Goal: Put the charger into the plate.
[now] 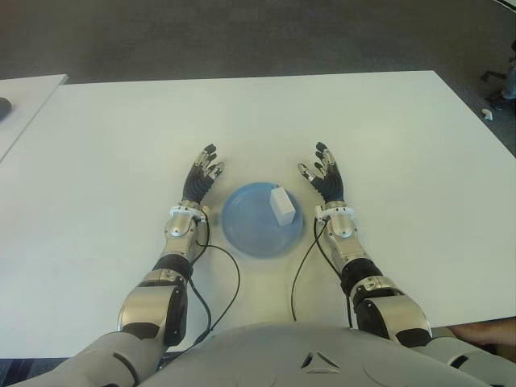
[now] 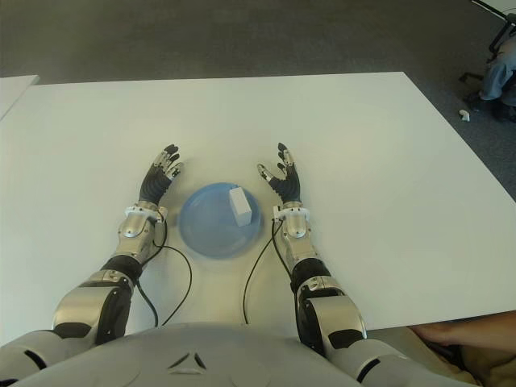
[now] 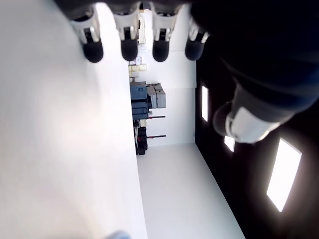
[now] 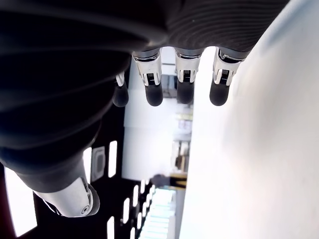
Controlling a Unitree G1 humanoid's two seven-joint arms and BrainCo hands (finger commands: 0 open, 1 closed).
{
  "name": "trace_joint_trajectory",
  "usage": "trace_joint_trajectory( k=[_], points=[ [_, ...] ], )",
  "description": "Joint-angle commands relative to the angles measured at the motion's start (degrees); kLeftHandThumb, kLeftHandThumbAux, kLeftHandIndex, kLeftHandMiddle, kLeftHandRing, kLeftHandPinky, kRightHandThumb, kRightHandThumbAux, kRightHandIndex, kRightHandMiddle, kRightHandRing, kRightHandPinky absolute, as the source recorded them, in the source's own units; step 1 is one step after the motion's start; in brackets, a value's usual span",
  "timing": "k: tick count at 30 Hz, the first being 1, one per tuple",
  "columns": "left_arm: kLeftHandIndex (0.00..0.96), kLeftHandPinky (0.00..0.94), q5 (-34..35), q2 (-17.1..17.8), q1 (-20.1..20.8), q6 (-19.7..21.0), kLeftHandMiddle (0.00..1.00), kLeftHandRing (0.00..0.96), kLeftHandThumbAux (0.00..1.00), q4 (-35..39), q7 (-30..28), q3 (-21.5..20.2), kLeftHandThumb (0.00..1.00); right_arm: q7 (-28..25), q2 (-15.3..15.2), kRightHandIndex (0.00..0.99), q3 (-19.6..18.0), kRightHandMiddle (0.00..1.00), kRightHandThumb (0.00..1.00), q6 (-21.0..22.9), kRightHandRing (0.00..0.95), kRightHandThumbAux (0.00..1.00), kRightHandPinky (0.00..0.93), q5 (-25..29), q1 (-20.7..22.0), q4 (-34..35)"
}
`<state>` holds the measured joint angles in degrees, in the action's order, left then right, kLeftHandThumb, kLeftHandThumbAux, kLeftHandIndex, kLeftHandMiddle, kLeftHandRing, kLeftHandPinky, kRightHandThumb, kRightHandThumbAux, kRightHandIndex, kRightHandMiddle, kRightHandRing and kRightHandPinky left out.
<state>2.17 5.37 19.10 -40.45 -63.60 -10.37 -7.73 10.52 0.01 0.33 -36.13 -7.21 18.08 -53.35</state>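
A small white charger (image 1: 282,205) lies inside the round blue plate (image 1: 246,226), toward its right rim, on the white table (image 1: 105,153). My left hand (image 1: 201,177) is just left of the plate, fingers spread and holding nothing. My right hand (image 1: 324,179) is just right of the plate, also spread and holding nothing. The left wrist view shows straight fingertips (image 3: 128,50) with nothing between them. Extended fingertips (image 4: 184,92) in the right wrist view hold nothing either.
Black cables (image 1: 230,290) run from both forearms across the table's near edge. A second table (image 1: 20,97) stands at the far left. A chair base (image 1: 496,76) and a small white object (image 1: 487,114) are on the floor at the far right.
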Motion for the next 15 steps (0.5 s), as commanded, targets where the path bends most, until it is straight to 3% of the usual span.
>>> trace_joint_trajectory(
  k=[1, 15],
  points=[
    [0.000, 0.000, -0.3, -0.8, -4.9, 4.0, 0.000, 0.000, 0.571, -4.6, -0.8, 0.4, 0.000, 0.7, 0.4, 0.003, 0.4, 0.000, 0.000, 3.6, 0.000, 0.709, 0.024, -0.6, -7.3, -3.7],
    [0.000, 0.000, -0.3, -0.7, -4.7, 4.2, 0.000, 0.000, 0.576, -4.8, -1.2, 0.4, 0.000, 2.6, 0.5, 0.009, 1.4, 0.002, 0.006, 4.0, 0.000, 0.706, 0.030, -1.3, -8.3, -2.3]
  ],
)
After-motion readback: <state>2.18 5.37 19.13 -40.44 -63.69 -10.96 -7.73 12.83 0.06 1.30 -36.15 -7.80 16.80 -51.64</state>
